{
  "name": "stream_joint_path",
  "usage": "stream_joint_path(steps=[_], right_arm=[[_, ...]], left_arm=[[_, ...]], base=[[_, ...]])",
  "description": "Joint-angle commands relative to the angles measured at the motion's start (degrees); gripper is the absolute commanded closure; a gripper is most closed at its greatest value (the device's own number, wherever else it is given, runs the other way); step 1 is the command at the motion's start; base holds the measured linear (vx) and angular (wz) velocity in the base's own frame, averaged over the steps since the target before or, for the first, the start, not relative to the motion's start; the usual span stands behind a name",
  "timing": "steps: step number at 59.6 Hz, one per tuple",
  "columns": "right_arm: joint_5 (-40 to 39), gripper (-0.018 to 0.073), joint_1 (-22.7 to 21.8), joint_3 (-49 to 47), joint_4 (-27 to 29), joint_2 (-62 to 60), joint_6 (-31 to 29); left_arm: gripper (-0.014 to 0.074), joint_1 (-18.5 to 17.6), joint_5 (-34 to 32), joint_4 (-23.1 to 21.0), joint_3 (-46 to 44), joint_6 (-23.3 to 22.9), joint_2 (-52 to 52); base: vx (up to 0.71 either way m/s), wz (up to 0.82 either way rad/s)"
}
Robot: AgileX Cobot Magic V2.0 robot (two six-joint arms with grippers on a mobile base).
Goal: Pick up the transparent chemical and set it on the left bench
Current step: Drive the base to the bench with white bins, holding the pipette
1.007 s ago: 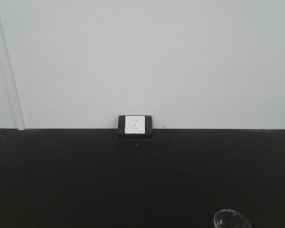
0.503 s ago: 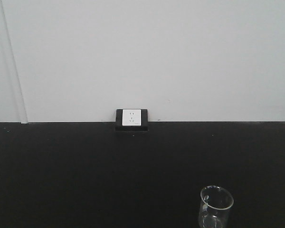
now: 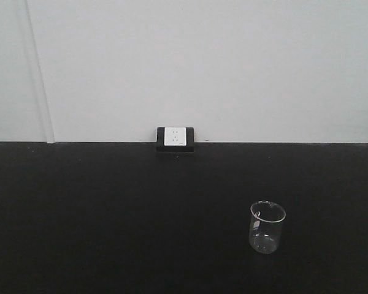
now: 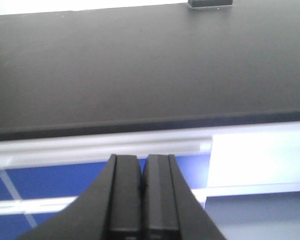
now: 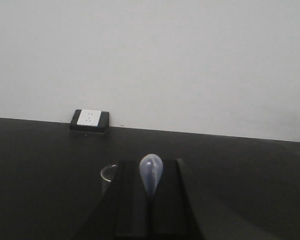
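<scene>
Clear beaker (image 3: pixel 267 226) is standing on the black counter (image 3: pixel 110 214), in front and right of the wall socket (image 3: pixel 175 137).
Right gripper (image 5: pixel 150 169) fingers are clamping 1 pale bulb (image 5: pixel 151 176); left gripper (image 4: pixel 142 163) fingers are pressing together, holding nothing.

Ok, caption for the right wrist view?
Right gripper shut on a pale translucent bulb-tipped stick, clear glass beaker behind on black counter, wall socket beyond.

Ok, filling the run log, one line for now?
left gripper shut | right gripper shut on pale bulb | clear beaker upright on black counter, ungripped
</scene>
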Motion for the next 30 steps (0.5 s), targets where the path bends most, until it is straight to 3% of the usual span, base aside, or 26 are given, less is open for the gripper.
stream_joint_path(steps=[1, 15, 30], right_arm=[[-3.2, 0.0564, 0.0, -1.6, -0.1, 0.4, 0.0], [-3.2, 0.0564, -0.1, -1.6, -0.1, 0.4, 0.0], [-3.2, 0.0564, -0.1, -1.6, -0.1, 0.4, 0.0]], left_arm=[[0.0600, -0.1, -4.5, 0.0, 0.9, -0.4, -1.1], [0.0600, -0.1, -4.5, 0.0, 0.9, -0.4, -1.1], [0.0600, -0.1, -4.5, 0.0, 0.9, -0.4, -1.1]], base=[[-0.31, 0.19], [-0.31, 0.33], [-0.30, 0.60]])
